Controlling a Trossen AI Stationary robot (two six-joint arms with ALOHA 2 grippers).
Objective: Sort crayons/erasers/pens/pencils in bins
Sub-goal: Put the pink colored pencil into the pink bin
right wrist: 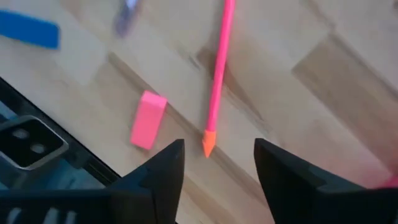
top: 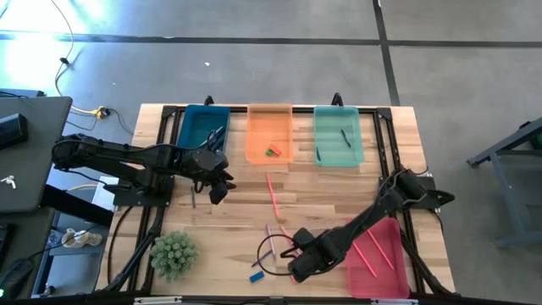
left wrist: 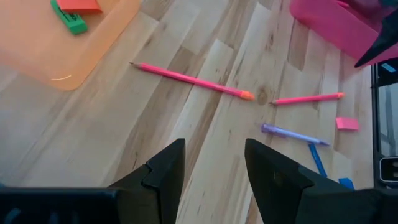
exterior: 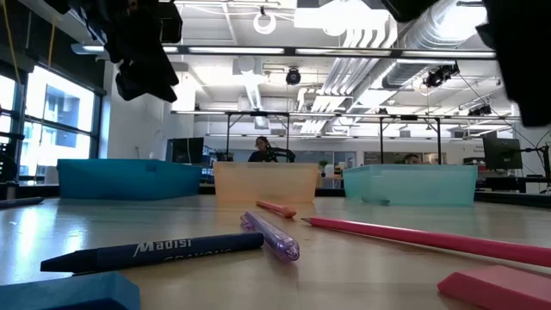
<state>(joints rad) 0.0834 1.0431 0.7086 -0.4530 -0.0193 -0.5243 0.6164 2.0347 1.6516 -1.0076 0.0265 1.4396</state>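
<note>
Four bins stand on the table: blue (top: pixel 204 127), orange (top: pixel 269 133) and teal (top: pixel 338 135) along the far edge, pink (top: pixel 378 258) at the near right. My right gripper (right wrist: pixel 217 168) hangs open, pointing down above the orange tip of a pink pencil (right wrist: pixel 217 74), with a pink eraser (right wrist: pixel 148 119) beside it and a blue eraser (right wrist: pixel 28 30) farther off. A purple pen (exterior: pixel 271 235) and a blue crayon (exterior: pixel 155 251) lie nearby. My left gripper (left wrist: pixel 214 162) hangs open over bare wood near the blue bin, short of another pink pencil (left wrist: pixel 193 79).
The orange bin holds a green eraser (left wrist: pixel 69 20) and a red one (left wrist: pixel 78 5). The pink bin holds pink sticks (top: pixel 373 250), and the teal bin holds dark crayons (top: pixel 345 135). A small green plant (top: pixel 174 254) stands at the near left. A black cable loop (top: pixel 269 250) lies by my right gripper.
</note>
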